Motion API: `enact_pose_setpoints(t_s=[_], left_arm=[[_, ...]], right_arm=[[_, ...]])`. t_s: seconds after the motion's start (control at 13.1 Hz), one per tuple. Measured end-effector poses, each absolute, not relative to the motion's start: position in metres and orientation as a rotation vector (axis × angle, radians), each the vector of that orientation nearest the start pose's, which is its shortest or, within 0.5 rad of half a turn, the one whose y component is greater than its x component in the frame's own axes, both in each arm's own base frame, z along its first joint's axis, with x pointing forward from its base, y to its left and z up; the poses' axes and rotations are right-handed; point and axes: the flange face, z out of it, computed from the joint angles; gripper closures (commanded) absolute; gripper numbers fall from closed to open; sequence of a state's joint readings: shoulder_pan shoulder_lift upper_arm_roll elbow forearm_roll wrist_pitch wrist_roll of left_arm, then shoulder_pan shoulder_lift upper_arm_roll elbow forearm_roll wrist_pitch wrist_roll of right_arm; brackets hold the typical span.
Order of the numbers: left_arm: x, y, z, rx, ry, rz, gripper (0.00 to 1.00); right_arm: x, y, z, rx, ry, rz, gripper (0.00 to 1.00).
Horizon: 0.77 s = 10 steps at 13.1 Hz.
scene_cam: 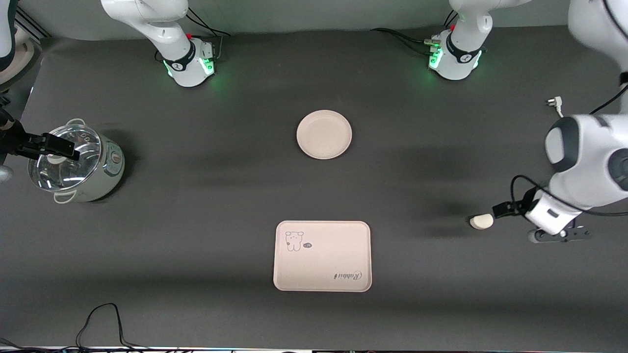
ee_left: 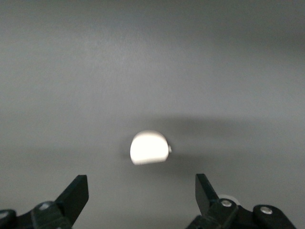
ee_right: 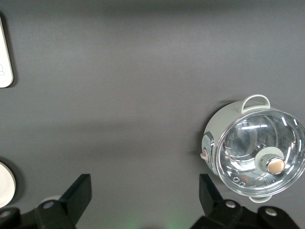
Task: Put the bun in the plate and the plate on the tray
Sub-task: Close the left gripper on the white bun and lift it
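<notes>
Right gripper hangs over the lidded pot at the right arm's end of the table, its 2 fingers spread wide with nothing between them. Plate sits bare mid-table, well apart from the tray, which lies nearer the front camera. Bun rests on the table toward the left arm's end; left gripper is still high above it, fingers parted wide, not touching it.

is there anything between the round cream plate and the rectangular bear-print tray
Nothing. In the front view, only bare dark table lies between the round cream-beige plate and the cream rectangular tray. The small white bun sits off toward the left arm's end.
</notes>
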<state>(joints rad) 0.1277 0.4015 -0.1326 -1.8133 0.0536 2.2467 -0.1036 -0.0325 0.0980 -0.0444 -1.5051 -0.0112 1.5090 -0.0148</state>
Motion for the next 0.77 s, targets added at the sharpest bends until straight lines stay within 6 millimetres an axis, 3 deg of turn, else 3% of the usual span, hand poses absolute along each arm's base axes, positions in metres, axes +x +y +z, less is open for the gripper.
enact_pose_setpoints(t_s=[0.15,0.38,0.54,0.77], left_arm=[[0.642,0.011,0.279,-3.153,-0.130,-0.071,0.00],[0.638,0.009,0.228,-3.152,-0.105,-0.042,0.00],[0.634,0.009,0.206,-3.155,-0.106,0.003,0.00],[0.631,0.009,0.191,-3.157,-0.107,0.035,0.00]], right_arm=[[0.575,-0.044,0.594,-3.148,0.098,0.150,0.00],[0.576,-0.044,0.594,-3.148,0.098,0.151,0.00],[0.576,-0.044,0.593,-3.148,0.098,0.153,0.00],[0.577,-0.045,0.592,-3.147,0.099,0.158,0.00]])
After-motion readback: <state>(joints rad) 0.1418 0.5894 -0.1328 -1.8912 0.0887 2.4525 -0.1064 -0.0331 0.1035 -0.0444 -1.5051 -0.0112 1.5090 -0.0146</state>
